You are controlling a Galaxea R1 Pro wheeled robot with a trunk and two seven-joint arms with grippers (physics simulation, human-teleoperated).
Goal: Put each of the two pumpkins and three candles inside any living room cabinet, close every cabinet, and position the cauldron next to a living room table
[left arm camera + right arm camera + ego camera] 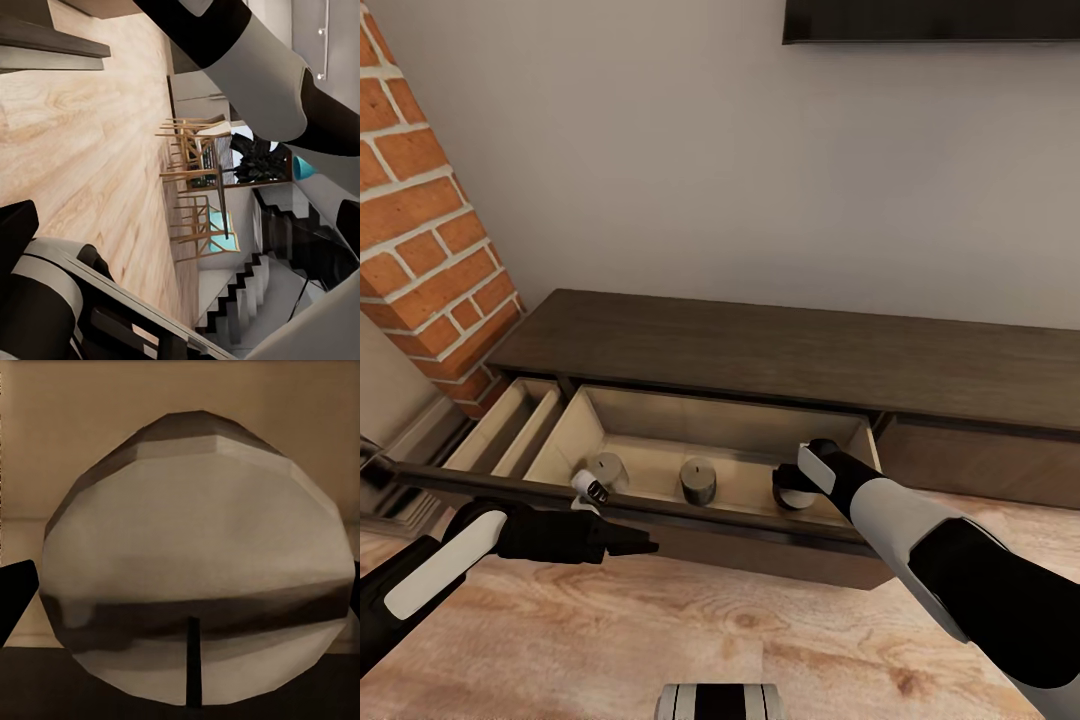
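The step in hand is putting the third candle [792, 492] into the open drawer [660, 425] of the cabinet [780, 350]. The right claw [797, 480] is low inside the drawer with its fingers on both sides of this candle — I judge it holds it. Two candles [698, 480] already stand in the drawer. Next it must open and lift away. The left claw [635, 545] hovers before the drawer front; its opening I cannot tell. No writing is readable.

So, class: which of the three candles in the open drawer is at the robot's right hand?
The rightmost candle, under the right hand; the other two stand apart, leftward.
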